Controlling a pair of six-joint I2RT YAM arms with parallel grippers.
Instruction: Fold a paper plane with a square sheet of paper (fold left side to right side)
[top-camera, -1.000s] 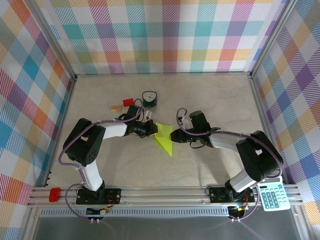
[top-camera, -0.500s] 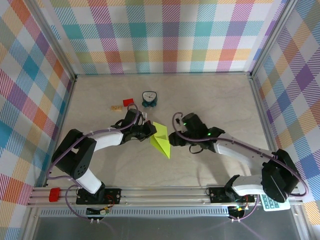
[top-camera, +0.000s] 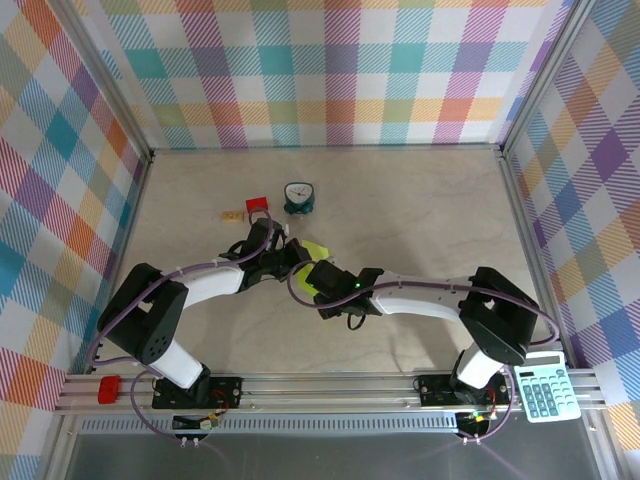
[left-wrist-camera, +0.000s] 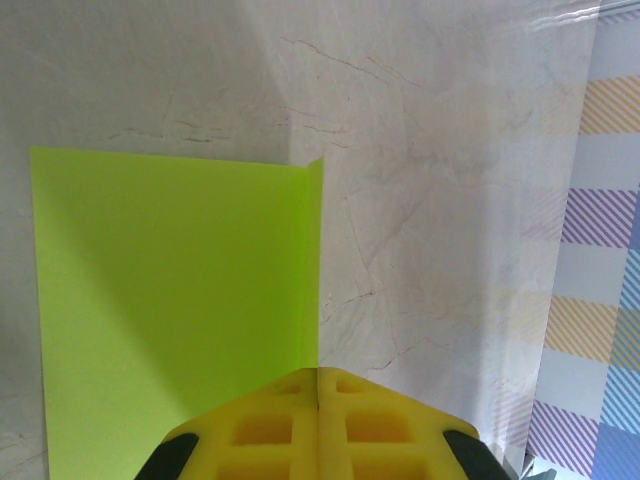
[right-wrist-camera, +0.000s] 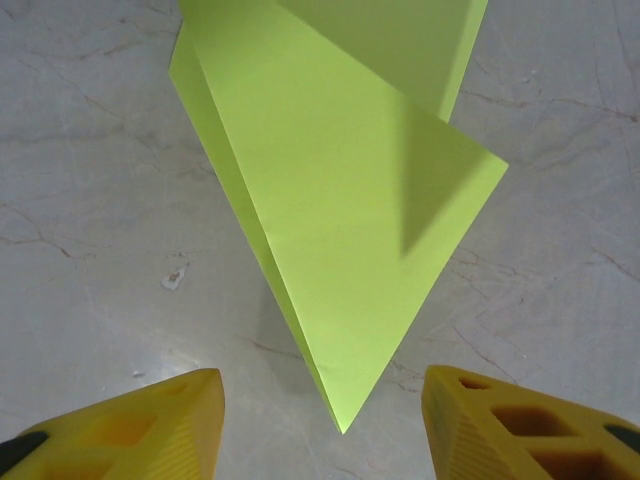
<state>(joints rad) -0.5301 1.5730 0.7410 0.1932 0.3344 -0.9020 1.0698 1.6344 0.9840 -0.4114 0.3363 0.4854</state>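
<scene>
The pale marbled surface (top-camera: 420, 210) is carrying the folded lime-green paper sheet (right-wrist-camera: 340, 230), which is lying between the two claws. The left claw (left-wrist-camera: 318, 388) is pressing its fingers together, pinching the sheet's raised edge. The right claw (right-wrist-camera: 322, 388) is standing spread, the sheet's pointed tip sitting between its fingers, touching neither.

In the middle of the table (top-camera: 430, 215), the left gripper (top-camera: 297, 262) and the right gripper (top-camera: 314, 278) come together over the yellow-green paper (top-camera: 317, 249), and they hide most of it. Further back stand a red block (top-camera: 256, 204) and a small teal clock (top-camera: 298, 197), close to each other. A calculator (top-camera: 545, 390) lies at the near right corner.
</scene>
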